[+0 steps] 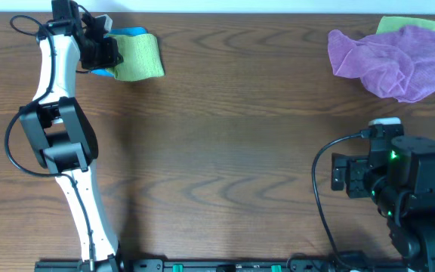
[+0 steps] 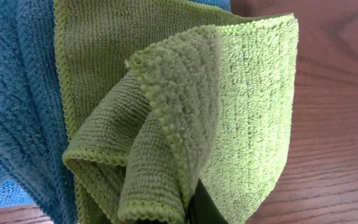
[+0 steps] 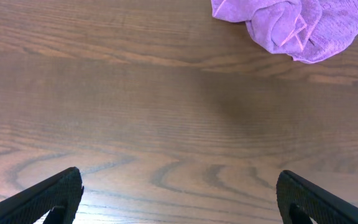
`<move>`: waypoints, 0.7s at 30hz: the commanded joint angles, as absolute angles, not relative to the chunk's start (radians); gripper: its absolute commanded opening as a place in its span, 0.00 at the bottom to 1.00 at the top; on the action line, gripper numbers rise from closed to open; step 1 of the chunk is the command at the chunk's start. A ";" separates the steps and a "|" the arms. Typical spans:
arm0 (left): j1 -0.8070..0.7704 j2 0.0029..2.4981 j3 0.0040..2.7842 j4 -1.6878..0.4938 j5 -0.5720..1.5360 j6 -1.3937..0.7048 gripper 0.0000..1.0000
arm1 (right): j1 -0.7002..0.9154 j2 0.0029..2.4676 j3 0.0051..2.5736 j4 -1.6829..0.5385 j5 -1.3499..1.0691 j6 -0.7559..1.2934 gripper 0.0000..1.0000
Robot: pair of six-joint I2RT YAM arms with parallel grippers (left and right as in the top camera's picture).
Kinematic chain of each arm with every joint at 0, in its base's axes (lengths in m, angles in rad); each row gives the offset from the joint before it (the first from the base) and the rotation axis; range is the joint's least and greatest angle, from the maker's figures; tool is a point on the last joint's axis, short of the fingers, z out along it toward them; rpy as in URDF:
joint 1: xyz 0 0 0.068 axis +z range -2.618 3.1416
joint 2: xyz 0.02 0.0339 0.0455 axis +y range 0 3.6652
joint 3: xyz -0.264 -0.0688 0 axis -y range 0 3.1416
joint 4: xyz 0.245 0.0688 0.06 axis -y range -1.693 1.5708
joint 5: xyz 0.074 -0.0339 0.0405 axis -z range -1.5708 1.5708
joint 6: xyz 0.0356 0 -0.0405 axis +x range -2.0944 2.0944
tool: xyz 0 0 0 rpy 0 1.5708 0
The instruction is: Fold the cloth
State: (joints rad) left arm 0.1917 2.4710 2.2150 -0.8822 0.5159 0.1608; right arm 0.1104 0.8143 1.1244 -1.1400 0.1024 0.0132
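- Left arm [image 1: 55,113] stretched to upper left, left claw [image 1: 100,51] pinched onto the cloth [image 1: 138,57], which lies on one blue cloth [image 1: 131,32].
- Right arm [image 1: 406,181] folded lower right, right claw [image 3: 179,183] spread wide, holding nothing.
- One purple cloth [image 1: 391,60] upper right.

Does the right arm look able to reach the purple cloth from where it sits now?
Probably yes. The right gripper is open and faces the purple cloth, with only bare table between them, so nothing blocks the way. Whether the arm stretches that far is not certain.
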 commanded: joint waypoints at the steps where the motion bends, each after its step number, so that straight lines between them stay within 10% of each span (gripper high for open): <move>1: 0.194 2.482 2.207 -0.882 0.513 0.167 0.06 | 0.104 0.812 1.122 -1.141 0.108 0.002 0.99; 21: 0.194 2.478 2.234 -0.874 0.257 0.167 0.06 | 0.104 0.812 1.122 -1.141 0.108 0.002 0.99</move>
State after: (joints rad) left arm 0.1917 2.4710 2.2150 -0.8764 0.3332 0.1608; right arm 0.1104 0.8143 1.1244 -1.1404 0.1024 0.0132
